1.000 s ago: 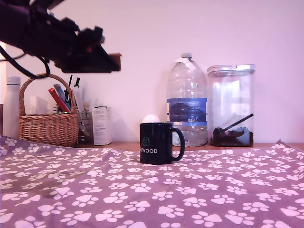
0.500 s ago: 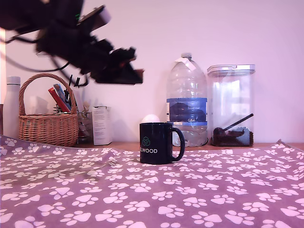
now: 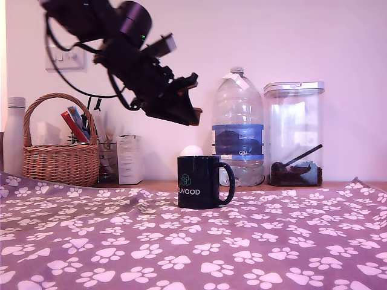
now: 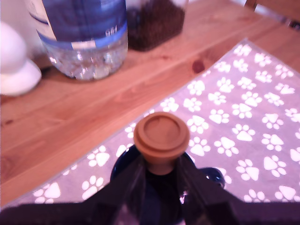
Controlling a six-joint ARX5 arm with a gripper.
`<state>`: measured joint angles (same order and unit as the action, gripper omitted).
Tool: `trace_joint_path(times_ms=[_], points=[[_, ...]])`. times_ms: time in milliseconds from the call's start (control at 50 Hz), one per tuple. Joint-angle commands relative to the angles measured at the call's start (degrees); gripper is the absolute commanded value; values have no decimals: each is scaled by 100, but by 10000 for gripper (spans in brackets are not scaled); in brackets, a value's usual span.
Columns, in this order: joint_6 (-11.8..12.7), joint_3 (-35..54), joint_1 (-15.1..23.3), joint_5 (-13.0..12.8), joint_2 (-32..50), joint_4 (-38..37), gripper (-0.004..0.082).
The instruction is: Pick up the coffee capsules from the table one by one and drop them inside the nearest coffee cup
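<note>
Gripper: the gripper (image 3: 192, 115) hangs in the air above the coffee cup (image 3: 199, 181), its black arm reaching in from the exterior view's upper left; in the wrist view the gripper (image 4: 160, 176) is clenched on a capsule
Capsule: a brown coffee capsule (image 4: 161, 137) sits pinched between the two dark fingers (image 4: 129, 187), its round flat face turned to the wrist camera
Coffee cup: the glossy black mug with white lettering stands upright on the table (image 3: 290, 241), handle to the exterior view's right; from the wrist its dark rim (image 4: 123, 161) shows directly beneath the held capsule
Table: mauve cloth with white paw prints, bare wood beyond its far edge (image 4: 93, 108)
Behind the cup: a clear water bottle (image 3: 237, 127) with a blue label, a clear lidded container (image 3: 294, 133) holding dark contents, a wicker basket (image 3: 60, 154) at the exterior view's left, a white bottle (image 3: 14, 136) beside it
</note>
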<state>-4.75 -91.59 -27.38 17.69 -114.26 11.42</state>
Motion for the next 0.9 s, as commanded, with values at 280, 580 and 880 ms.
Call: trace_joint_path(times_ms=[280,580,880], points=[[-24,-1088,-39,11,-975,1292,78],[-26,-1091,-39,4,-1025,1462,78],[-26,-1091,-39,0,-1025,1456,82]])
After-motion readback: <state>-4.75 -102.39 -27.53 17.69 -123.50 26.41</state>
